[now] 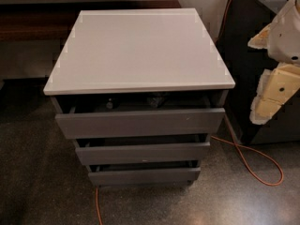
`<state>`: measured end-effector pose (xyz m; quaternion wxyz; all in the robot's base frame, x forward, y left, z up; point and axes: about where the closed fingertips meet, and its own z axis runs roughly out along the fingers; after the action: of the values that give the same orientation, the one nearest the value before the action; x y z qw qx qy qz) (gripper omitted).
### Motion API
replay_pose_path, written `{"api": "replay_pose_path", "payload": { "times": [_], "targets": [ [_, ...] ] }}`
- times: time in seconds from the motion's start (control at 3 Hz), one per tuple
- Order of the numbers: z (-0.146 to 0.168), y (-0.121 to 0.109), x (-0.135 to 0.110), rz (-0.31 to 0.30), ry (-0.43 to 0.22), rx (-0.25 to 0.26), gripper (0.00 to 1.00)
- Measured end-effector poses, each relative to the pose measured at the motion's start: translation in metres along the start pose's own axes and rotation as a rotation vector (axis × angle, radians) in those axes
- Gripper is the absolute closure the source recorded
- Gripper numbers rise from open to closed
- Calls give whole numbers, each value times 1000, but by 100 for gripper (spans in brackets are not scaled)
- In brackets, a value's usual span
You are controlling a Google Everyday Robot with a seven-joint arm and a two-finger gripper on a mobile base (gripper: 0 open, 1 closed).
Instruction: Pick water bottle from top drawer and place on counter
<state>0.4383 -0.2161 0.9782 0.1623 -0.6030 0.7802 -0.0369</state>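
The counter [140, 50] is the white top slab of the grey drawer cabinet, and nothing lies on it. The top drawer [140, 122] is pulled out a little below it. In the narrow gap a dark-banded shape, which seems to be the water bottle [158, 99], lies right of the middle, mostly hidden under the counter. My gripper [275, 93], white and cream coloured, hangs at the right edge of the view. It is right of the cabinet, higher than the counter and well apart from it.
A dark cap [110, 104] of another bottle shows in the left part of the drawer gap. Two narrower grey drawers [143, 153] stand slightly open below. An orange cable [253, 161] loops on the floor at the right. A dark cabinet [243, 55] stands behind my arm.
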Motion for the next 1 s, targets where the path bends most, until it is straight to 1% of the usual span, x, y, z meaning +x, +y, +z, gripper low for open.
{"api": "replay_pose_path", "payload": {
  "times": [0.33,0.67,1.0],
  "targets": [
    [0,0,0,0,0,0,0],
    [9,-2,-12,-23,-21,-29,0],
    [36,0,-28,-58,-85,-70,0]
  ]
}}
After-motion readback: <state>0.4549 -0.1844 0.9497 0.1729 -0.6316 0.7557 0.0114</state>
